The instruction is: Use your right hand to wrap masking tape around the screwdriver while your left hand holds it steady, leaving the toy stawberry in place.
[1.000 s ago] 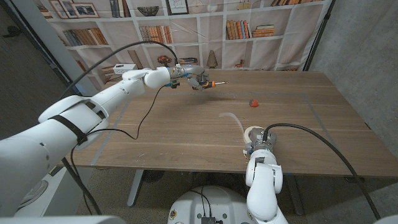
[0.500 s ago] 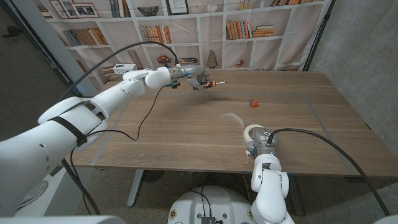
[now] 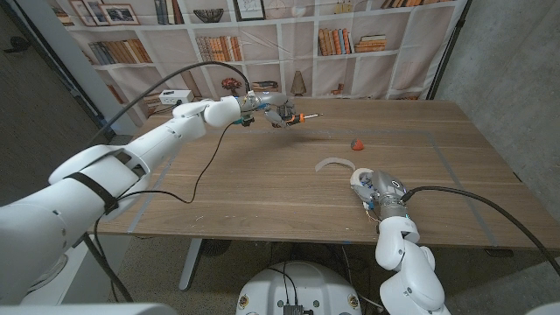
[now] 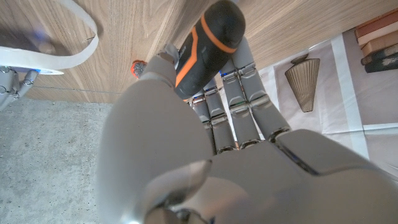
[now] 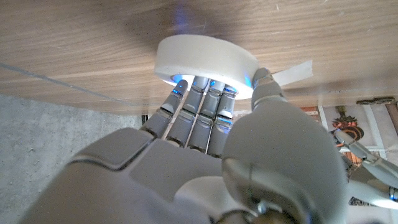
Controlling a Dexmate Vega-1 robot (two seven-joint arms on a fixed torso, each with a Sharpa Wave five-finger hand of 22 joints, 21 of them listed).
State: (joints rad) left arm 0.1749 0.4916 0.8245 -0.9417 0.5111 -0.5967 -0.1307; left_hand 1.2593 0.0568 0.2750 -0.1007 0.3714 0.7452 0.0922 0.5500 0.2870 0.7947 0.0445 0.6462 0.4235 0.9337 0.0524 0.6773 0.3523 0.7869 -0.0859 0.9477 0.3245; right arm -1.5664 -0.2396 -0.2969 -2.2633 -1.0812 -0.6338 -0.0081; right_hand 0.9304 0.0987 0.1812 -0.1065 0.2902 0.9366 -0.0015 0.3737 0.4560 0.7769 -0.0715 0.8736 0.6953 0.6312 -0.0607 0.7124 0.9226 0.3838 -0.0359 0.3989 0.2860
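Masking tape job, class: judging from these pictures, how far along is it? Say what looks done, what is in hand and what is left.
Done: the left hand holds the screwdriver up over the table's far side. In hand: the right hand grips the masking tape roll, with a loose strip trailing across the table. Left: no tape shows on the screwdriver, so all the wrapping remains. The toy strawberry sits untouched.

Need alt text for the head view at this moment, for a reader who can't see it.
The left hand holds an orange-and-black screwdriver above the far side of the wooden table, while the right hand grips a masking tape roll near the front edge. A loose tape strip curls out to the left of the roll, mid-table.
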